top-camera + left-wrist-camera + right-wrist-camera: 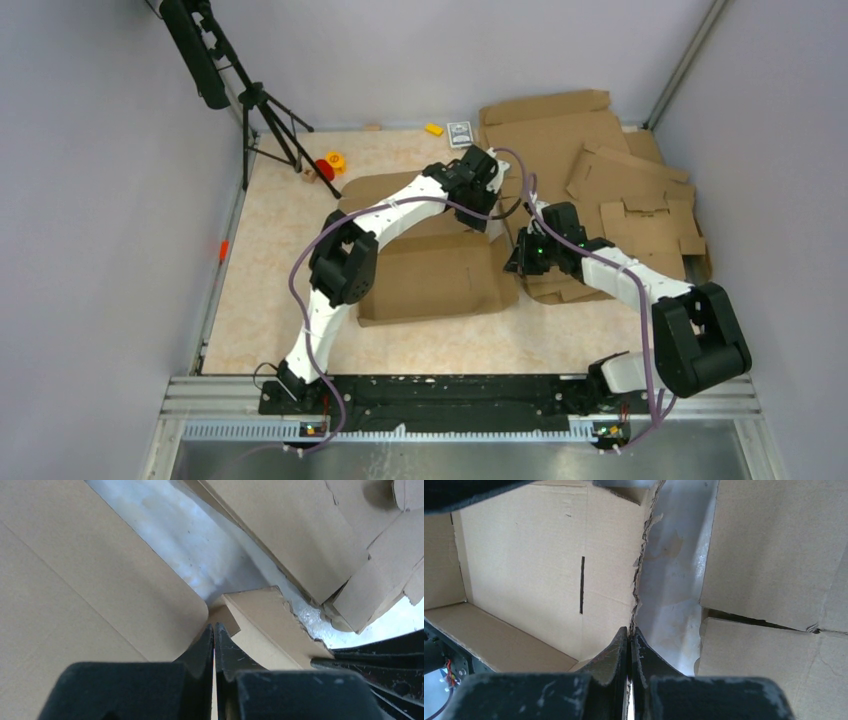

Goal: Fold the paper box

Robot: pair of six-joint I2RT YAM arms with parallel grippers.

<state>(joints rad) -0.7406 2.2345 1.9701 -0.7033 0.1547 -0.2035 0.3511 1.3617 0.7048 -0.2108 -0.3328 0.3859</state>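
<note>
Working on the paper box (pixel 430 275), lying near the middle of the table (pixel 270 250) as a broad brown cardboard piece, partly under both arms. Pinching its ragged right edge in the right gripper (pixel 630 630), fingers squeezed together on the cardboard, beside a panel with a narrow slit. Holding the left gripper (pixel 214 630) at the box's far right corner, fingers pressed tightly together next to a rounded flap; failing to tell whether cardboard is caught between them. Seeing a pile of cardboard blanks (pixel 630 200) just to the right, and a black tripod (pixel 256 97) at the far left.
</note>
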